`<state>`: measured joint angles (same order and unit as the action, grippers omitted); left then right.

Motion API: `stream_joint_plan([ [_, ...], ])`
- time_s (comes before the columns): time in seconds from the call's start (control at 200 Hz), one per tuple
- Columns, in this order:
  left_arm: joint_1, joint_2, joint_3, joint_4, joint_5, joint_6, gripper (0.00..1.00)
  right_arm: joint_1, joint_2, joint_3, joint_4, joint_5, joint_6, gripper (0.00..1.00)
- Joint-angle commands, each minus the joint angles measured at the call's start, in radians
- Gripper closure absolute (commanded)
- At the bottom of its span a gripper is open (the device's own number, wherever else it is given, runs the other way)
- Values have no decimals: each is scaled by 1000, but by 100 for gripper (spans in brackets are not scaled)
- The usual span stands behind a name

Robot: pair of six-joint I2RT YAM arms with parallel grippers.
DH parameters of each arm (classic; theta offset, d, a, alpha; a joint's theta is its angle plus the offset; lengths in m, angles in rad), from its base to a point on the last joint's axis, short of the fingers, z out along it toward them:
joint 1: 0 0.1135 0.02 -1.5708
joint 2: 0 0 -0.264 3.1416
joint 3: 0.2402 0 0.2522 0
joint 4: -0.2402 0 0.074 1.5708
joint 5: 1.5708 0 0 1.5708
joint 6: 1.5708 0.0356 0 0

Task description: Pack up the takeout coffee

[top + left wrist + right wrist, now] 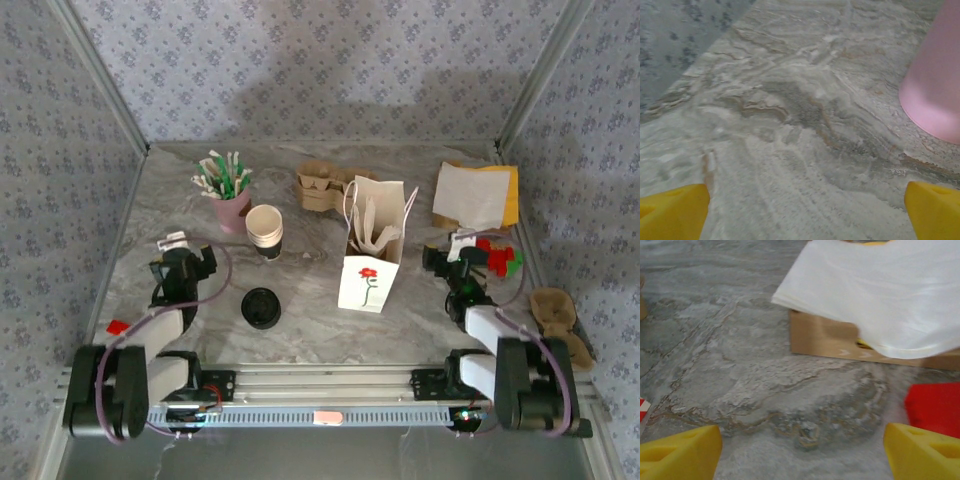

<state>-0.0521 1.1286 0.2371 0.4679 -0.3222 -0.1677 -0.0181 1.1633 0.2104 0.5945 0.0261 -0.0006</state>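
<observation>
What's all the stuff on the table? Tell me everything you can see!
small white paper cup with a round black plastic lid: one, a black disc from above, front, left of the bag
stack of lidless white paper cups: one stack, white, behind the lidded cup
pink cup of green and white sticks: one, back left
brown cardboard cup carriers: small pile, back middle
white paper bag with a red flower: one, upright and open, middle
white paper sheets: one pile, on something yellow, back right
red and green bits: count unclear, right side
brown cardboard cup carrier: far right edge
left gripper: yellow fingertips, open, near the pink cup
right gripper: yellow fingertips, open, near the sheets
</observation>
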Motion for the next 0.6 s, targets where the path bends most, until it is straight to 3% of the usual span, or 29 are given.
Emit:
stream_joint_plan([
  [0.0, 9, 156, 83, 239, 139, 80, 0, 6, 118, 51, 233, -50, -61, 13],
  [0.05, 8, 218, 159, 180, 175, 139, 0, 4, 181, 74, 276, -63, -74, 13],
  [0.11, 14, 302, 177, 264, 189, 175, 0, 1, 249, 107, 263, -73, -72, 12],
  [0.195, 50, 420, 169, 387, 241, 151, 0, -2, 361, 97, 379, -90, -74, 12],
  [0.23, 68, 410, 175, 349, 267, 136, 0, -1, 389, 105, 409, -100, -52, 9],
  [0.29, 69, 413, 172, 366, 270, 137, 0, -9, 354, 166, 229, -87, -62, 4],
  [0.33, 69, 406, 176, 341, 269, 135, 0, -33, 367, 171, 242, -115, -36, 0],
  [0.595, 68, 407, 178, 341, 268, 137, 0, -29, 368, 173, 243, -73, -32, 0],
])
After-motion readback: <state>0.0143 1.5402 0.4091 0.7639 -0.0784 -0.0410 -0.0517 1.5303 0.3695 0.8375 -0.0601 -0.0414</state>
